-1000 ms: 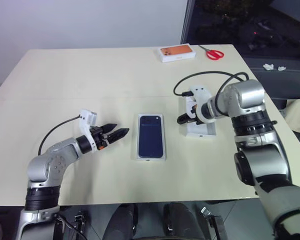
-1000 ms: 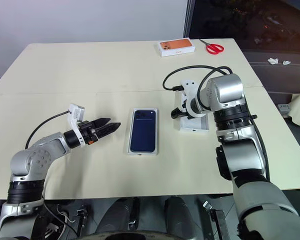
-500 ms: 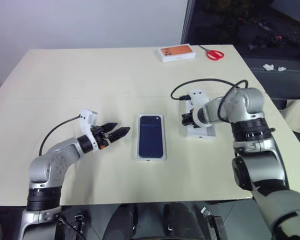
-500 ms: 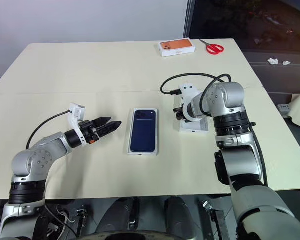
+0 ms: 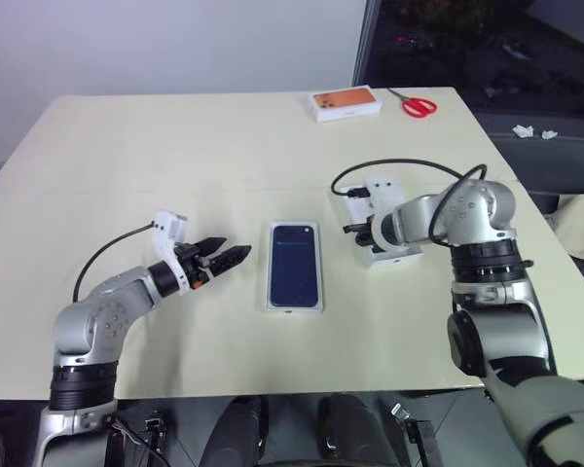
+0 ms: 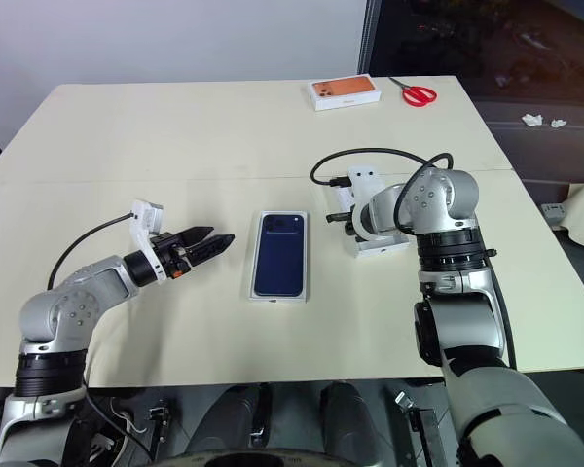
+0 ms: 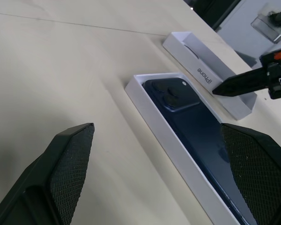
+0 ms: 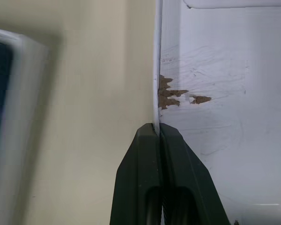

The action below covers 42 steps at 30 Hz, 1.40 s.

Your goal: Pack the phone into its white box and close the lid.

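Right gripper — jaws together, clamped on the thin near wall of the lid; the wrist view shows the white wall pinched between the two black tips, the lid's plain inside facing up. The lid lies open-side up on the counter, its long axis running roughly 12 to 6.

From this grip the white box lies at 9 o'clock, just beside the lid but apart from it, its long axis parallel. The phone is already seated in it, back up, camera cluster at the 12 o'clock end.

Judgement: the coming move turns on that sideways offset — the lid must lift, flip over and travel toward 9.

Left gripper — jaws apart, empty, hovering at the box's 9 o'clock side, pointing toward it. The right arm is the one at the lid.
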Available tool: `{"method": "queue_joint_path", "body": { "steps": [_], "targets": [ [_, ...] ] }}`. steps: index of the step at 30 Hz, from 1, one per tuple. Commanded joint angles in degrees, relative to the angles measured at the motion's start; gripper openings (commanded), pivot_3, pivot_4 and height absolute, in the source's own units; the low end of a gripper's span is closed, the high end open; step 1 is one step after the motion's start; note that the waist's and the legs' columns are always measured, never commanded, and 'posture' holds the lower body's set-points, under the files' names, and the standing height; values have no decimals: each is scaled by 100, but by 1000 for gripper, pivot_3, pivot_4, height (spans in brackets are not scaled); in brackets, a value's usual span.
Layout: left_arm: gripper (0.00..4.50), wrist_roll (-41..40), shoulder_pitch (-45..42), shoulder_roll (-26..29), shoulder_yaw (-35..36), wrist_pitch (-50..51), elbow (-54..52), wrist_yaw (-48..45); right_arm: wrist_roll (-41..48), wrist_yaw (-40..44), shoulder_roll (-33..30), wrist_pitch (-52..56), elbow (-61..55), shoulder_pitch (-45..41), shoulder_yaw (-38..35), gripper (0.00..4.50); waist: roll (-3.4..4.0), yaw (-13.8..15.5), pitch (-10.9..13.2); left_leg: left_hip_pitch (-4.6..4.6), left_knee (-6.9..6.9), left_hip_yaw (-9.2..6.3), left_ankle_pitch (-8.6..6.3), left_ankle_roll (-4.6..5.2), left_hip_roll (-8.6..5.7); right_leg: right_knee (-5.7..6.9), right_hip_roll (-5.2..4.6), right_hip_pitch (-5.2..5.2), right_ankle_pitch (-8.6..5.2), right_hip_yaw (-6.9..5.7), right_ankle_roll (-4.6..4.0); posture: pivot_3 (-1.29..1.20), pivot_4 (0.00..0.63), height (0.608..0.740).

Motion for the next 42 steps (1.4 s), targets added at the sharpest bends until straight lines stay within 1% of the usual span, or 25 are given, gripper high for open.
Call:
{"method": "queue_joint_path", "body": {
  "steps": [1,5,7,8,10,11,12,13,15,17,19,23,26,28,30,33,36,42],
  "targets": [
    [4500,-167,-138,142,166,-6,-47,-117,196,1061,-76,-320,-696,-60,-15,17,4,1,2,0,-1,-1,0,0,1,0,3,-1,0,0,1,0,150,740],
    [4500,-215,-181,349,300,8,-10,-232,232,1971,-148,-563,-768,-188,-90,17,4,6,3,0,0,0,0,1,4,-1,6,-1,0,0,1,0,150,740],
    [4500,-322,-196,508,432,30,24,-331,503,2359,18,-493,-682,-333,-413,17,6,0,7,0,-1,-1,0,1,4,-1,6,-1,0,0,1,0,150,740],
    [4500,-377,-208,584,516,14,35,-385,669,2419,201,-540,-551,-440,-726,17,7,-7,9,0,-2,0,0,1,4,-1,6,-3,0,0,1,0,150,740],
    [4500,-563,-236,734,704,56,38,-516,1342,2230,701,-382,171,-773,-1788,17,10,-33,11,0,-2,0,0,1,8,0,8,-6,0,2,1,0,150,740],
    [4500,-641,-244,789,769,83,34,-560,1599,2093,895,-286,471,-908,-2238,17,10,-27,11,0,-2,0,0,0,11,2,10,-6,0,2,1,0,150,740],
    [4500,-693,-253,833,808,104,48,-594,1747,1957,1031,-206,648,-1003,-2532,17,10,-17,11,0,-4,0,0,0,13,2,11,-6,0,1,1,0,150,740],
    [4500,-768,-259,906,893,107,16,-636,1873,1906,1168,-115,671,-988,-2675,17,10,-3,11,0,-5,-1,0,0,15,2,11,-6,0,0,0,0,150,740],
    [4500,-1022,-312,1026,1175,158,-20,-653,2465,1532,1631,-131,860,-884,-3105,17,9,12,10,0,-8,-1,-1,-1,15,-4,9,-5,0,1,0,0,150,740],
    [4500,-1155,-326,1097,1322,174,-16,-637,2817,1250,1960,-58,807,-694,-3240,17,10,5,11,-2,-8,1,-1,-1,14,-7,3,-5,0,3,-1,0,150,740],
    [4500,-1243,-285,1128,1415,151,-12,-663,3101,1006,2295,-19,607,-366,-3153,17,13,8,12,-2,-8,3,-1,-1,12,-6,0,-6,0,4,-1,0,150,740],
    [4500,-1306,-132,1152,1539,-38,-183,-753,3789,561,2731,-126,375,228,-2829,17,14,-8,13,-2,-9,4,-1,-1,11,-4,-1,-7,0,4,-1,0,150,740],
    [4500,-1202,-26,1186,1588,-286,-294,-849,4233,280,2863,-343,252,542,-2449,17,21,-27,18,-5,-10,6,0,-1,11,-2,-1,-14,0,7,-1,0,150,740],
    [4500,-1189,28,1210,1643,-364,-262,-847,4423,50,3033,-628,238,690,-2196,17,21,-72,18,-5,-10,5,0,-1,11,0,-1,-15,0,7,-1,0,150,740],
    [4500,-1196,98,1256,1643,-358,-221,-865,4310,-227,3235,-982,250,893,-1941,17,21,-117,17,-5,-12,4,0,-2,11,0,0,-15,0,6,-1,0,150,740],
    [4500,-1188,178,1292,1604,-352,-267,-882,4319,-391,3266,-1238,157,1236,-1571,17,21,-144,18,-4,-13,5,0,-1,11,-2,1,-15,0,7,-1,0,150,740],
    [4500,-1237,244,1316,1616,-283,-287,-866,4596,-453,3203,-1365,65,1526,-1243,17,15,-143,13,-4,-21,6,0,-1,12,-6,2,-17,0,8,-1,0,150,740],
    [4500,-1252,329,1315,1590,-303,-287,-849,5213,-514,2972,-1780,-58,1754,-675,17,23,-145,22,2,-14,11,0,-1,14,-2,1,-11,0,12,0,0,150,740]
  ]
}}
